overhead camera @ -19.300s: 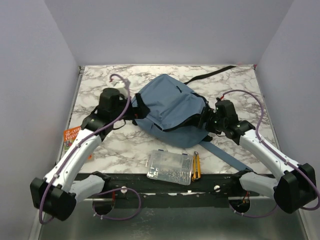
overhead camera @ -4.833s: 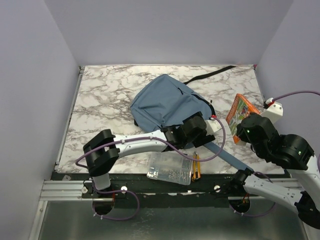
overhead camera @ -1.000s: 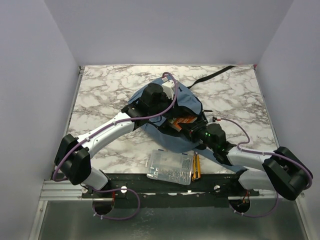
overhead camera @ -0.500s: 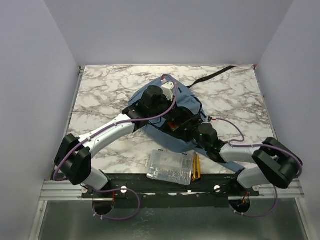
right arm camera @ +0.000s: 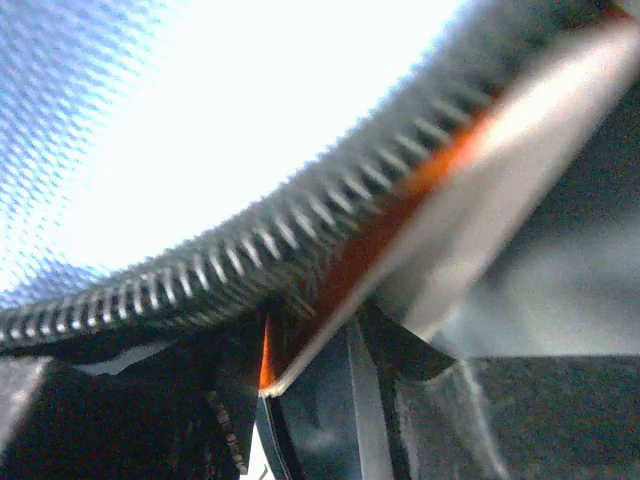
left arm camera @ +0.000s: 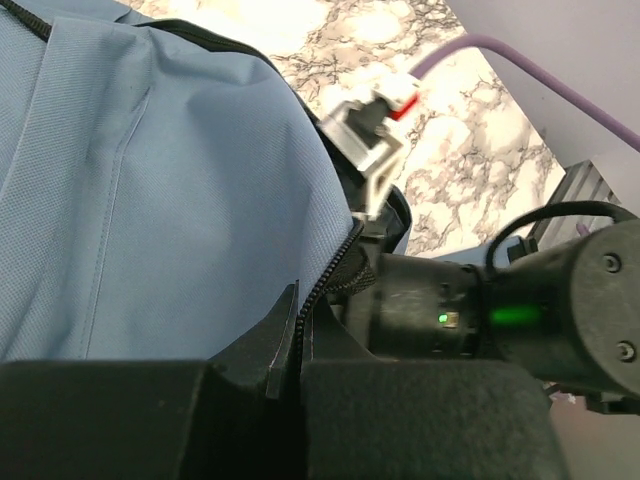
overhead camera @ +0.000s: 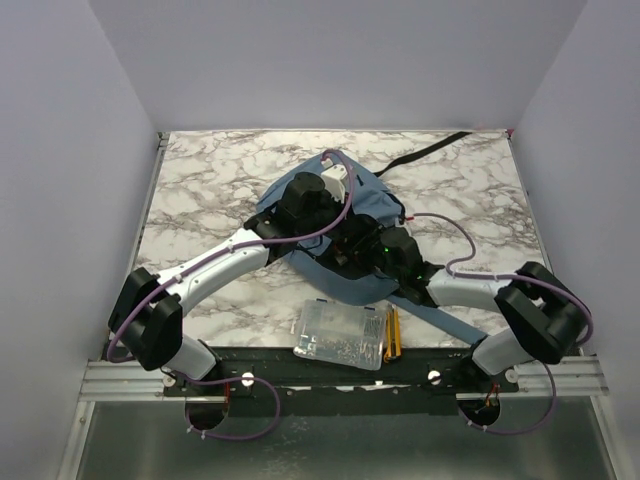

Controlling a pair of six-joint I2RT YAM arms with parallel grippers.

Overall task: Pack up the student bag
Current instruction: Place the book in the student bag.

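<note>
While student bag (overhead camera: 372, 195) lies centre of table (overhead camera: 200, 170), left hand (left arm camera: 297, 305) clamps zipper edge, holding mouth open; right hand (overhead camera: 358, 242) reaches inside with orange-edged book (right arm camera: 400, 215), grip unclear. Clear case (overhead camera: 340, 335), yellow tool (overhead camera: 391, 333) lie unpacked at near edge.

2 things lie before the student bag (overhead camera: 378, 198) — a box (overhead camera: 338, 336) and, rightward, a cutter (overhead camera: 391, 333); a strap (overhead camera: 420, 152) trails behind it.
</note>
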